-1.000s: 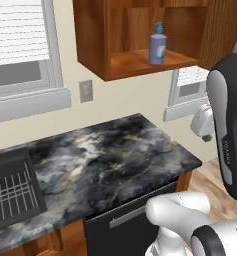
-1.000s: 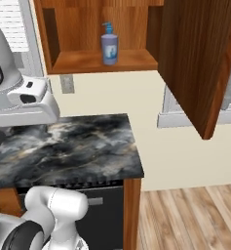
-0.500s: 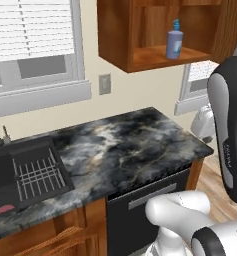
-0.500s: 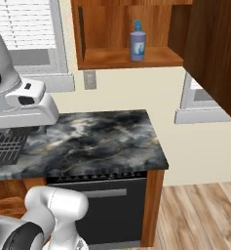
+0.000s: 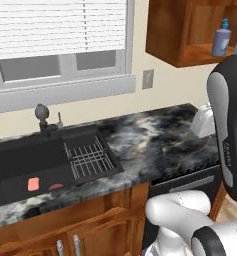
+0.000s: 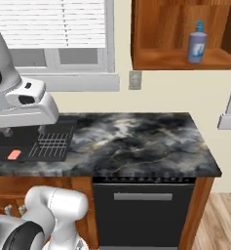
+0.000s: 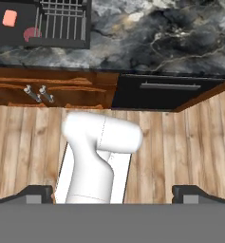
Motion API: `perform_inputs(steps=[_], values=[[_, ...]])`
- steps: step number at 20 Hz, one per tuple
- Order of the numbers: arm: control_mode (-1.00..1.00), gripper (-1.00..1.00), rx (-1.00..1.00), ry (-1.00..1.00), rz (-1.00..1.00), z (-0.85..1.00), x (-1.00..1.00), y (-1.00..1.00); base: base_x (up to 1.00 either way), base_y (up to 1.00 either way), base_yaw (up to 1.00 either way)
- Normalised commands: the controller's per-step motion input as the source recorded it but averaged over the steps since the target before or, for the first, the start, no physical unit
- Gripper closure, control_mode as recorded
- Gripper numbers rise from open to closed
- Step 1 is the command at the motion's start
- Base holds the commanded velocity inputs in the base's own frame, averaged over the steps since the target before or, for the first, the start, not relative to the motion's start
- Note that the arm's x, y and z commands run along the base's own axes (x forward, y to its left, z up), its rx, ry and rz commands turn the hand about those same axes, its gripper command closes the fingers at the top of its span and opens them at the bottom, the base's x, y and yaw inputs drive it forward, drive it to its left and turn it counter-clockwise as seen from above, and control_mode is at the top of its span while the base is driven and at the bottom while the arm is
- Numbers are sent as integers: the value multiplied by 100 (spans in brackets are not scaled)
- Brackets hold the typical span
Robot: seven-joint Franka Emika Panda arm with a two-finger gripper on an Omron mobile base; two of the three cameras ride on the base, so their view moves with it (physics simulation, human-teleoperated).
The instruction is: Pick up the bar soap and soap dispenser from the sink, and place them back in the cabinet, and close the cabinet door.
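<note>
The salmon-pink bar soap (image 5: 33, 183) lies on the floor of the black sink (image 5: 20, 155), beside a darker red half-round piece (image 5: 56, 187). It shows again as the bar soap (image 6: 14, 155) and, far off, the bar soap (image 7: 9, 18). The blue soap dispenser (image 5: 221, 40) stands upright on the shelf of the open wooden cabinet (image 5: 185, 35); the right base view shows the same soap dispenser (image 6: 197, 43) and cabinet (image 6: 156, 34). My gripper (image 7: 114, 194) is open and empty, held high and well away from the sink. The cabinet door is out of view.
A wire rack (image 5: 87, 160) fills the sink's right section and a black faucet (image 5: 42, 116) stands behind it. The marble counter (image 6: 136, 141) runs right over a black dishwasher (image 6: 146, 215). A window with blinds (image 5: 60, 45) is behind the sink.
The base has driven left, so the whole picture shifted: the sink and bar soap came into view and the cabinet slid right. The gripper stayed open.
</note>
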Motion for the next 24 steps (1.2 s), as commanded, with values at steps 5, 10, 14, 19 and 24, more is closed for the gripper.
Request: perform_inputs(steps=[5,10,14,19,24], values=[[100,-100,0,0,0,0,0,0,-1,83,16],[100,-100,0,0,0,0,0,0,0,78,12],[100,-100,0,0,0,0,0,0,0,63,10],[100,-100,0,0,0,0,0,0,6,46,6],[100,-100,0,0,0,0,0,0,17,37,9]])
